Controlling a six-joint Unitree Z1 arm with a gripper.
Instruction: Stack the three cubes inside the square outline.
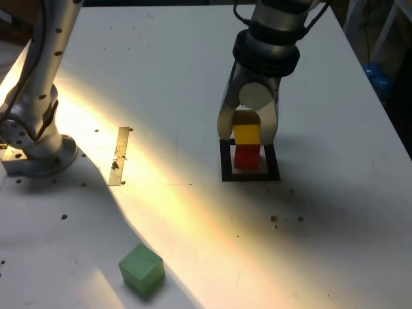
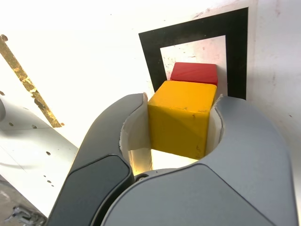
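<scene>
The yellow cube (image 1: 246, 134) (image 2: 181, 117) sits between the two jaws of my gripper (image 1: 247, 136) (image 2: 181, 102), which is shut on it. It rests directly over the red cube (image 1: 246, 156) (image 2: 194, 73), and whether the two touch is hard to tell. The red cube stands in the white centre of the square outline (image 1: 226, 175) (image 2: 197, 30). A light green cube (image 1: 141, 269) lies alone near the table's front edge, toward the exterior view's left, far from the gripper.
A thin metal strip (image 1: 120, 154) (image 2: 28, 84) lies flat on the white table, at the exterior view's left of the outline. The arm's base (image 1: 35, 151) stands at the exterior view's far left. Small dark specks dot the surface.
</scene>
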